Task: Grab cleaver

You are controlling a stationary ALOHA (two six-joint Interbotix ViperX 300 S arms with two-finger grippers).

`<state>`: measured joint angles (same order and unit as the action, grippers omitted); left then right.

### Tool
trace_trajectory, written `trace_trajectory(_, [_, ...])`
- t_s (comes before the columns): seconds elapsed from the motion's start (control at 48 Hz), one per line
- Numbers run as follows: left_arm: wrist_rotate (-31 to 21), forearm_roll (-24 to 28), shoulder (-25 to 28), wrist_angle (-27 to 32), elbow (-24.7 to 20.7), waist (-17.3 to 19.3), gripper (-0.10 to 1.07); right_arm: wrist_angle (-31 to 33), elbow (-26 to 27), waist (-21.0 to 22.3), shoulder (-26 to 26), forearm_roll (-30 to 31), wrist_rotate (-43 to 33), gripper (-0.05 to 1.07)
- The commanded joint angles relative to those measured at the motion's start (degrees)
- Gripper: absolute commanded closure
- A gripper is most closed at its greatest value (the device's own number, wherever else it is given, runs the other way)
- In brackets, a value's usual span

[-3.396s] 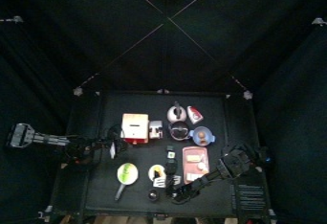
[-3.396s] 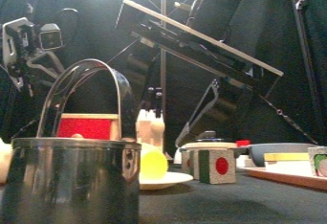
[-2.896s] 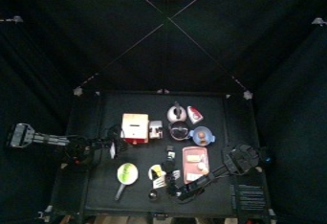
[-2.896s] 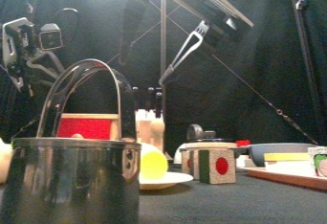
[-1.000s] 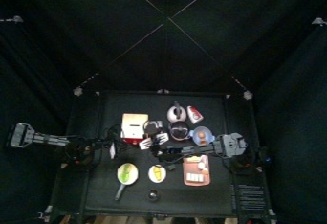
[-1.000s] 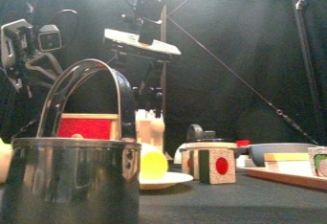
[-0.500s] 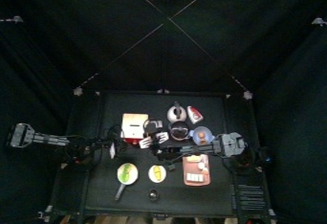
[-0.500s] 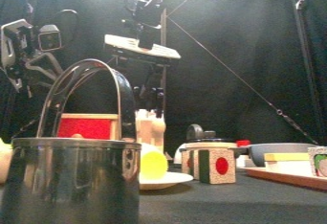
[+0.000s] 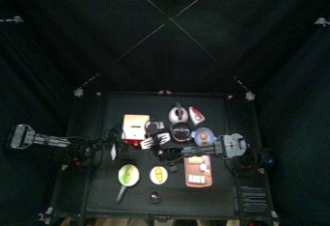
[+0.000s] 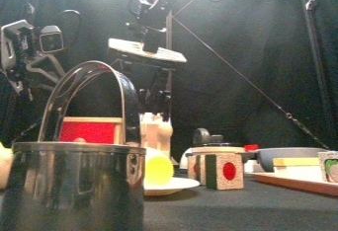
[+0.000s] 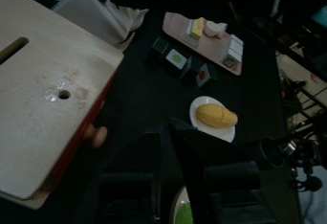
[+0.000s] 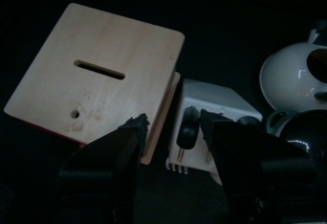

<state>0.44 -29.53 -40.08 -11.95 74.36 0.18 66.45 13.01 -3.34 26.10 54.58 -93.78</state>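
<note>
In the right wrist view a black handle (image 12: 189, 132), which I take for the cleaver's, sticks out of a white holder (image 12: 213, 100) beside a wooden block (image 12: 102, 70) with a slot. My right gripper (image 12: 179, 125) is open, one jaw on each side of that handle, not closed on it. In the top view the right gripper (image 9: 160, 144) reaches across to the table's middle, by the block (image 9: 134, 126). My left gripper (image 9: 119, 151) rests at the table's left, closed and empty (image 11: 179, 167). The blade is hidden.
A steel pot (image 10: 73, 191) stands near the front edge. A yellow fruit on a plate (image 11: 213, 118), a cube with a red dot (image 10: 219, 169), a bowl (image 9: 206, 135), a kettle (image 9: 178, 113) and a cutting board (image 9: 196, 169) with food crowd the table.
My right arm has swung from the table's front right to its middle and come down over the white holder by the wooden block. The left arm has not moved.
</note>
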Motion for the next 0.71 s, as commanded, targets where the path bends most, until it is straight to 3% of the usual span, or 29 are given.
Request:
trace_trajectory(0.0, [0.18,0.09,0.00,-0.53,-0.70,0.09,0.39,0.09,1.14,0.53,-1.05,0.09,0.00,0.23])
trace_trajectory(0.292, [0.18,0.09,0.09,-0.53,-0.70,0.18,0.39,0.44,1.14,0.97,-0.79,-0.70,0.09,0.47])
trace_trajectory(0.688, [0.18,0.09,0.09,-0.53,-0.70,0.18,0.39,2.20,1.32,0.79,-0.70,-0.09,0.44,0.48])
